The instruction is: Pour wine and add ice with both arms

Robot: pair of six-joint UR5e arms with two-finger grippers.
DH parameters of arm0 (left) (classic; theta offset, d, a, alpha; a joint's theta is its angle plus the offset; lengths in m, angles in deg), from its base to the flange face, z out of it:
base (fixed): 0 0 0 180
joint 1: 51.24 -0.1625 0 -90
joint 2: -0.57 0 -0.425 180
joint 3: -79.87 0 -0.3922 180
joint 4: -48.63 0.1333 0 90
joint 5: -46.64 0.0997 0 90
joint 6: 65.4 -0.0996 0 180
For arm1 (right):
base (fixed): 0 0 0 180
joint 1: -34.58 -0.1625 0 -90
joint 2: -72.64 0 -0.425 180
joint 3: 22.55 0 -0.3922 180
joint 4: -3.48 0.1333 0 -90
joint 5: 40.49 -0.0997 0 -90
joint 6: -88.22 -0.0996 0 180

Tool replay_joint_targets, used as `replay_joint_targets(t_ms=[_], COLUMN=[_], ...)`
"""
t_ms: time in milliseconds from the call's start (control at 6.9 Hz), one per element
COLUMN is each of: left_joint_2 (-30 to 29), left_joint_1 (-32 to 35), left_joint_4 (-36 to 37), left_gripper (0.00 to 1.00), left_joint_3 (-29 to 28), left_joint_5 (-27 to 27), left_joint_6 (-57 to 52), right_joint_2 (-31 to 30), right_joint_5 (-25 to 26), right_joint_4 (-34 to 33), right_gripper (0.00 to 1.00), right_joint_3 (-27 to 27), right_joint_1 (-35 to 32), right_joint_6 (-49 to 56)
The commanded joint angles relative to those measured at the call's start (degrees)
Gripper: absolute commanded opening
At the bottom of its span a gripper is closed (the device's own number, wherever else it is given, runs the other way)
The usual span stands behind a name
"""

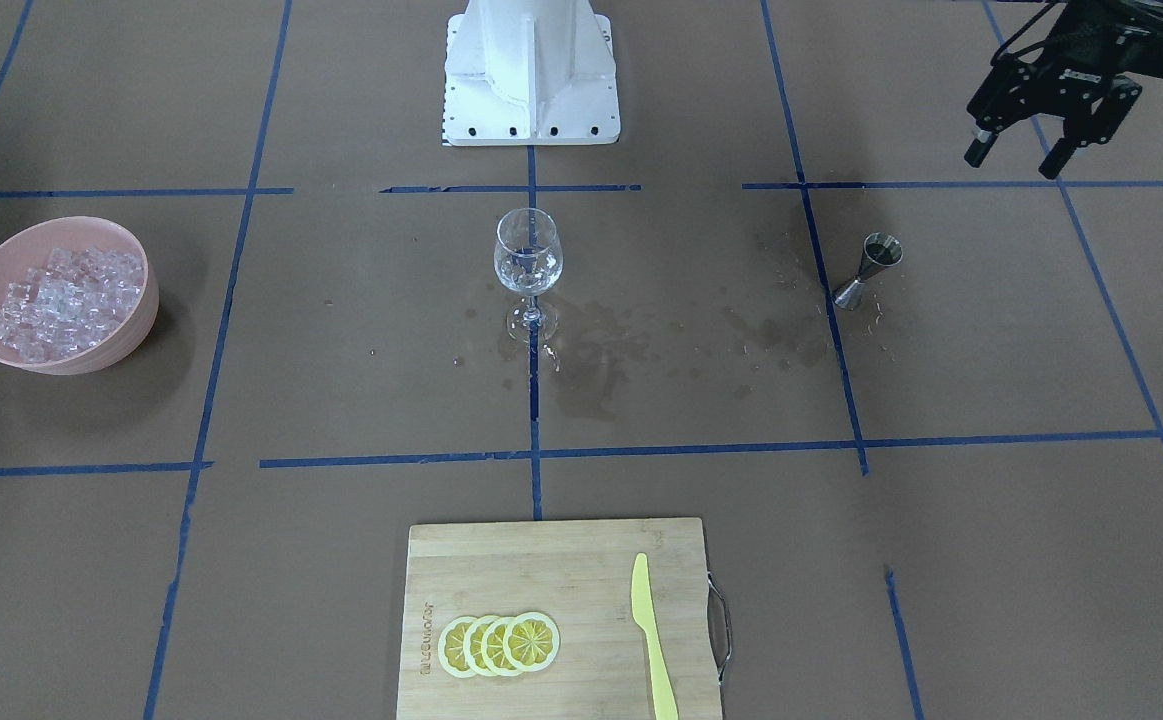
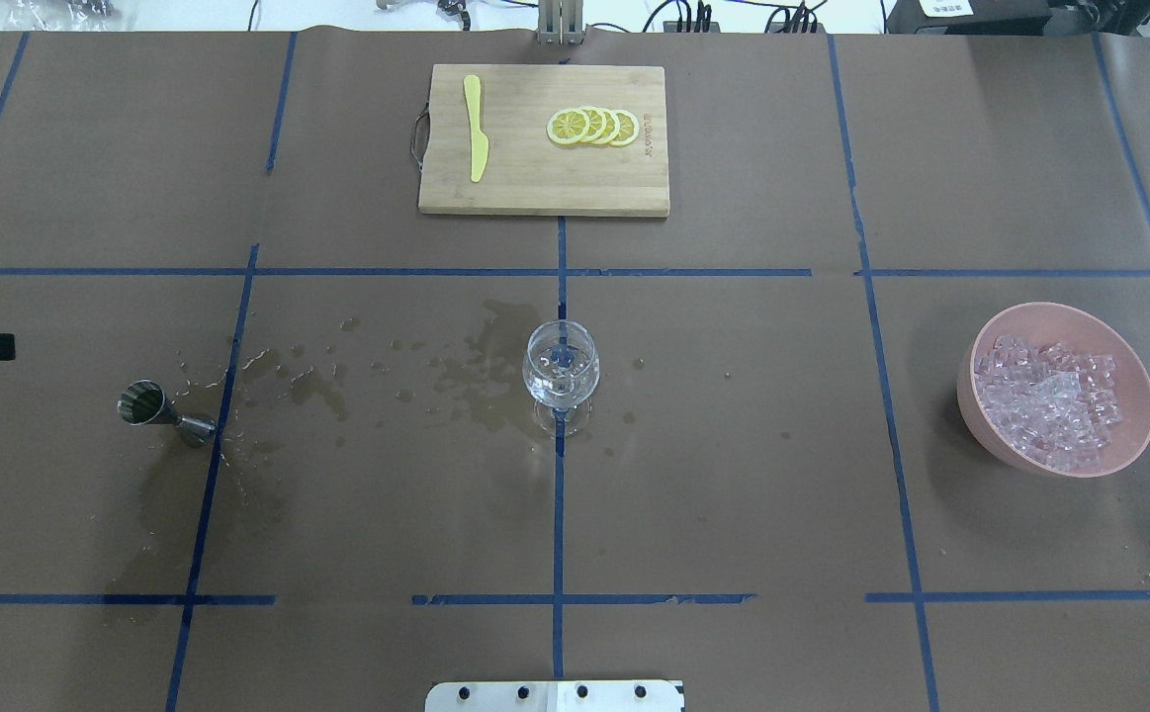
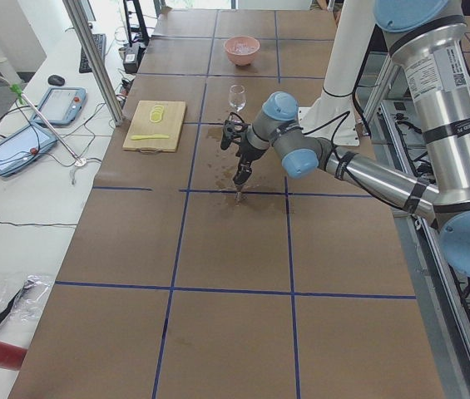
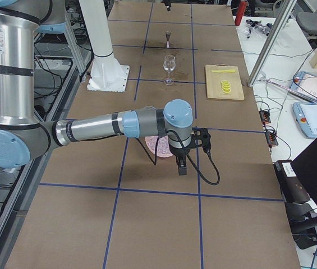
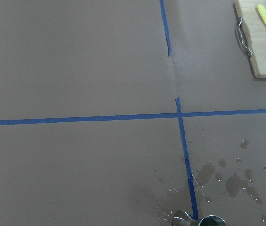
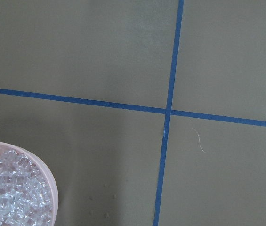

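Note:
The wine glass (image 1: 528, 265) stands upright at the table's middle (image 2: 561, 371) with a little clear content. The ice (image 1: 66, 300) fills a pink bowl (image 2: 990, 336) on the robot's right. A steel jigger (image 1: 869, 268) stands on the left (image 2: 161, 410). My left gripper (image 1: 1016, 160) is open and empty, raised above the table to the outer left of the jigger. My right gripper (image 4: 180, 163) hangs just beyond the bowl (image 4: 159, 145); I cannot tell whether it is open or shut. The right wrist view shows the ice (image 6: 8, 193) at its lower left.
A wooden cutting board (image 1: 541, 570) with lemon slices (image 1: 499, 643) and a yellow knife (image 1: 651, 640) lies at the far edge from the robot. Wet stains (image 2: 476, 371) spread between glass and jigger. The white pedestal base (image 1: 531, 70) stands behind the glass.

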Motion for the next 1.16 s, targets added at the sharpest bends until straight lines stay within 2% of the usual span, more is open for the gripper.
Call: replay_joint_targets(t_ms=[0,290,580,724,869,1014], left_joint_2=[1.0,1.1,1.5,2.2,4.1,4.4], left_joint_1=[-10.1,-10.4,-13.9,-18.0,-24.8,-27.8], left_joint_4=[-1.5,-1.9,-2.0,-2.0,-2.0,-2.0], left_gripper=[0.94,0.97,1.00,1.00,1.00,1.00], left_joint_3=[2.9,3.8,3.9,3.9,3.9,3.9], left_joint_5=[10.5,12.5,16.1,22.1,31.4,32.7], left_joint_6=[7.2,9.4,10.1,10.2,12.6,14.4], right_joint_2=[0.1,0.3,0.7,0.8,0.9,0.9], right_joint_5=[-3.0,-3.3,-3.1,-3.1,-3.1,-3.1], right_joint_4=[0.1,0.1,0.2,0.2,0.2,0.2], right_gripper=[1.00,1.00,1.00,1.00,1.00,1.00], right_joint_3=[-0.1,-0.1,-1.1,-1.1,-1.1,-1.0], right_joint_1=[0.0,0.0,1.4,1.4,1.6,1.6], right_joint_6=[0.0,-0.2,-6.4,-6.5,-6.5,-6.5])
